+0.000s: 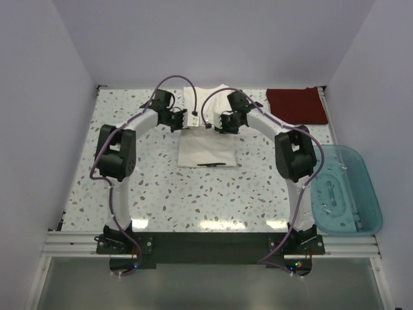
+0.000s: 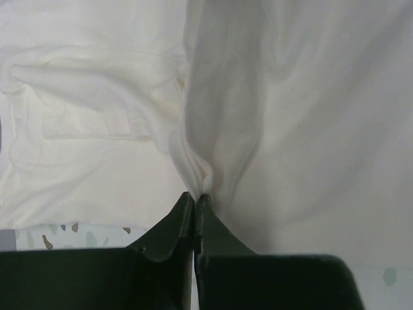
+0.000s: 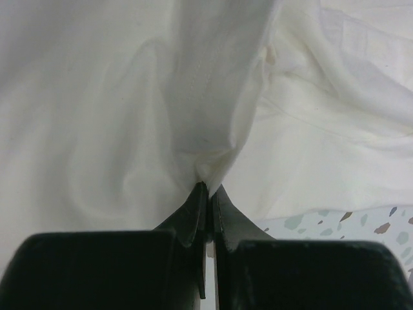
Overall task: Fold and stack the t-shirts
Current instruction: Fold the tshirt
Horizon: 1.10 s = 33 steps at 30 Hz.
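Note:
The white t-shirt (image 1: 206,147) lies partly folded at the table's middle back, a small dark print (image 1: 215,165) at its near edge. My left gripper (image 1: 185,120) is shut on a pinch of its white cloth (image 2: 200,174), the cloth rising in a ridge from the tips. My right gripper (image 1: 217,123) is shut on another pinch of the white t-shirt (image 3: 213,165). Both grippers hold the shirt's upper part, close together above it. The dark red folded t-shirt (image 1: 295,106) lies flat at the back right, apart from both grippers.
A translucent teal plastic bin (image 1: 345,188) sits at the table's right edge, beside the right arm. White walls close in the back and sides. The speckled tabletop (image 1: 193,194) shows bare between the shirt and the arm bases.

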Each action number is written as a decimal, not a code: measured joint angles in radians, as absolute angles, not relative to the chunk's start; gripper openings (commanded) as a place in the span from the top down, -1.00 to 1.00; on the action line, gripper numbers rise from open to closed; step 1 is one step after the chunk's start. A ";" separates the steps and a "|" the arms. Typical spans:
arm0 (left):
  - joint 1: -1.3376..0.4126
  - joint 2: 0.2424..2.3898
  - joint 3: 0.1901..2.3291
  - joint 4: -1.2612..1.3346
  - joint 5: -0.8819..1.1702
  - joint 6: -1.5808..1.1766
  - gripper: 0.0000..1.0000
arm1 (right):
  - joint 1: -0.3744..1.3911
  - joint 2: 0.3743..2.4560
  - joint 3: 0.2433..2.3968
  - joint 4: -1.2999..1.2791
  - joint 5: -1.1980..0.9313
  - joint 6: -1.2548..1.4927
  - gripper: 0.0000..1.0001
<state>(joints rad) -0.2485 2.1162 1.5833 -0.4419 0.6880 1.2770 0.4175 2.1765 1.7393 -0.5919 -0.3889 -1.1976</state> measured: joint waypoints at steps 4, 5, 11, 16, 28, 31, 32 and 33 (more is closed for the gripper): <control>-0.247 2.146 1.600 -0.442 0.688 1.279 1.00 | 0.416 2.195 1.757 -0.599 -0.380 -1.199 1.00; -0.246 2.151 1.601 -0.442 0.688 1.280 0.94 | 0.416 2.196 1.757 -0.600 -0.377 -1.200 1.00; -0.242 2.160 1.602 -0.435 0.687 1.279 0.37 | 0.416 2.201 1.757 -0.600 -0.329 -1.192 0.26; -0.237 2.159 1.602 -0.417 0.675 1.237 0.18 | 0.416 2.198 1.757 -0.573 -0.265 -1.164 0.10; -0.152 1.788 1.329 -0.397 0.742 0.982 0.11 | 0.421 1.879 1.620 -0.654 -0.322 -0.911 0.42; -0.179 1.734 1.253 -0.390 0.782 0.877 0.14 | 0.441 1.843 1.594 -0.683 -0.376 -0.798 0.50; -0.185 1.733 1.238 -0.386 0.790 0.845 0.15 | 0.448 1.844 1.587 -0.693 -0.398 -0.755 0.52; -0.192 1.737 1.219 -0.381 0.803 0.797 0.15 | 0.454 1.851 1.578 -0.702 -0.418 -0.704 0.52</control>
